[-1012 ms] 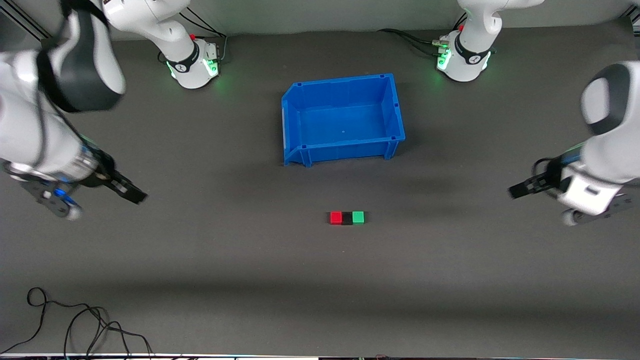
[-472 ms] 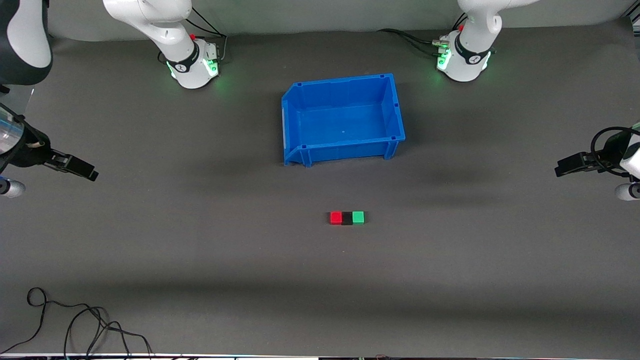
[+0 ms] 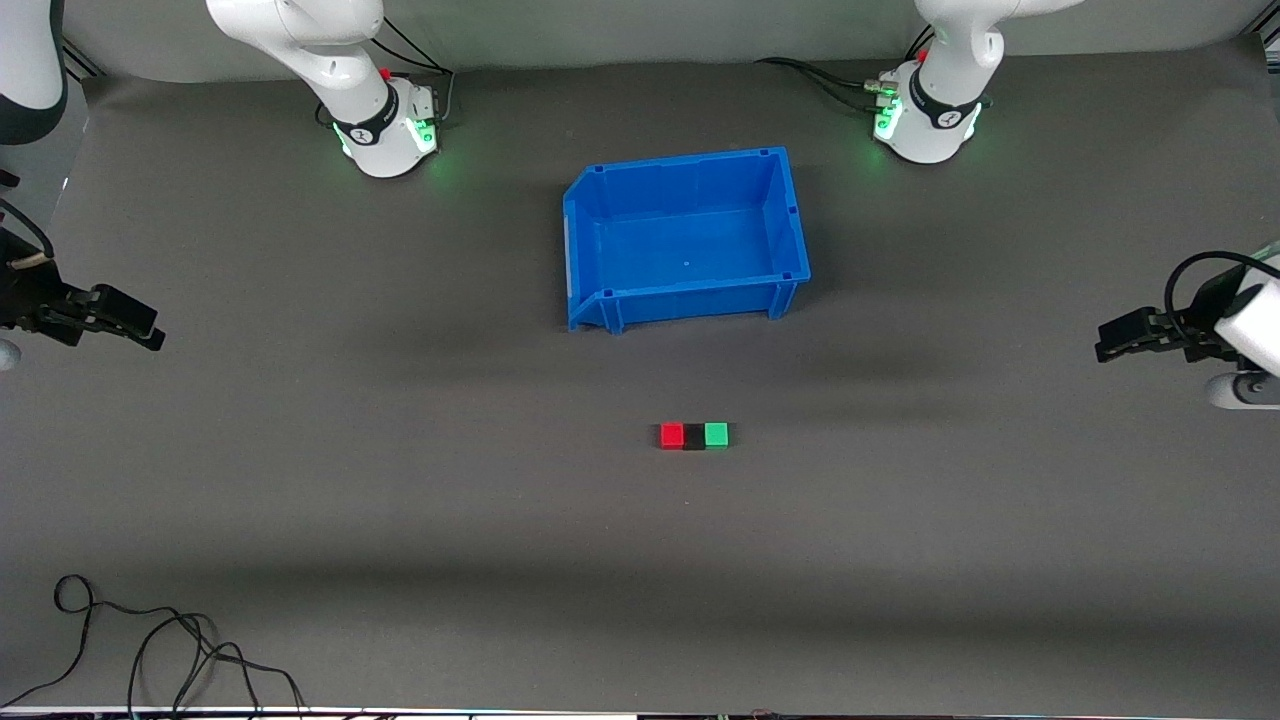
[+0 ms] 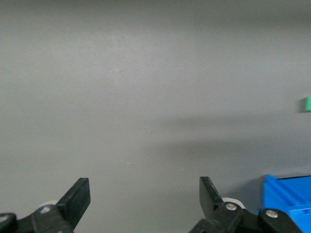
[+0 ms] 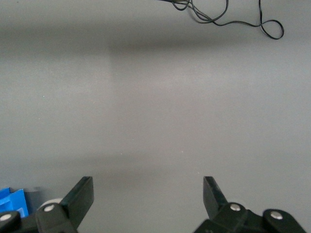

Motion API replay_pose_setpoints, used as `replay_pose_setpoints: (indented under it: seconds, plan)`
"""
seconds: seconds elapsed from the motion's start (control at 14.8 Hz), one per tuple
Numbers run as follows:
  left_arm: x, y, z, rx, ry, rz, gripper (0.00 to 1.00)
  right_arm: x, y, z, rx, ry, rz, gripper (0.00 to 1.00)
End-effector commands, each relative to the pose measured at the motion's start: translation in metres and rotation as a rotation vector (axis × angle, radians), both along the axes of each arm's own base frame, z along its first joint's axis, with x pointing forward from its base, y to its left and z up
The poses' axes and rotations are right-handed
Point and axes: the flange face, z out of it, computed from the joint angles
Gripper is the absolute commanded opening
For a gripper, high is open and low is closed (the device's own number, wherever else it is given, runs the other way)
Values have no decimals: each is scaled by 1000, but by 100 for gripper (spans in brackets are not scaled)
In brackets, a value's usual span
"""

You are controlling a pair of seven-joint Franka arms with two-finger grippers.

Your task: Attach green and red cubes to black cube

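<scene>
Covering almost the whole front view, the dark grey table (image 3: 400, 500) carries everything else. A blue bin (image 3: 688, 240) sits on it between the two arm bases, open side up, with nothing visible inside. A loose black cable (image 3: 150, 640) curls on the table at the right arm's end, close to the front camera.

Both arms wait, drawn out to the table's ends. The left gripper (image 3: 1120, 338) hangs over the table at the left arm's end, well apart from the cubes; in the left wrist view its fingers (image 4: 77, 196) stand spread wide with bare table between them, gripping nothing. The right gripper (image 3: 125, 320) hangs over the table at the right arm's end, and in the right wrist view its fingers (image 5: 80, 196) are likewise spread wide over bare table, with the cable showing farther off.

Three small cubes lie in one straight row on the table, nearer to the front camera than the bin. The black cube (image 3: 694, 436) is in the middle. The red cube (image 3: 672, 435) touches it on the side toward the right arm's end, and the green cube (image 3: 716, 434) touches it on the side toward the left arm's end.
</scene>
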Motion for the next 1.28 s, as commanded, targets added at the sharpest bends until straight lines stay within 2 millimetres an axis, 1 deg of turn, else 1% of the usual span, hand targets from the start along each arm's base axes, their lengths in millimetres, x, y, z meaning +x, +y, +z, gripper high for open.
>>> replay_pose_setpoints:
  seconds: [0.0, 0.07, 0.2, 0.27, 0.4, 0.67, 0.88, 1.21]
  plan:
    - [-17, -5, 8, 45, -31, -127, 100, -8, -2, 11, -17, -12, 24, 100]
    - [-21, -4, 7, 42, -34, -131, 100, -9, -2, 11, -13, -3, 24, 100]
    - [-31, -8, 13, -4, -33, -119, 100, -11, -1, 10, -7, 12, 23, 100]
    - [-44, -7, 10, -19, -37, -111, 100, -11, 0, 11, -5, 10, 23, 100]
    - [-56, -6, 6, -20, -63, -104, 100, -11, 2, 10, -2, 13, 20, 100]
    - [-59, -7, 6, -20, -52, -93, 100, -13, 5, 9, 18, 33, 14, 100]
    - [-58, -7, 6, -26, -56, -90, 100, -19, 7, 7, 72, 72, 8, 100]
    - [-56, -8, 5, -39, -53, -88, 100, -18, 10, 8, 76, 72, 8, 100]
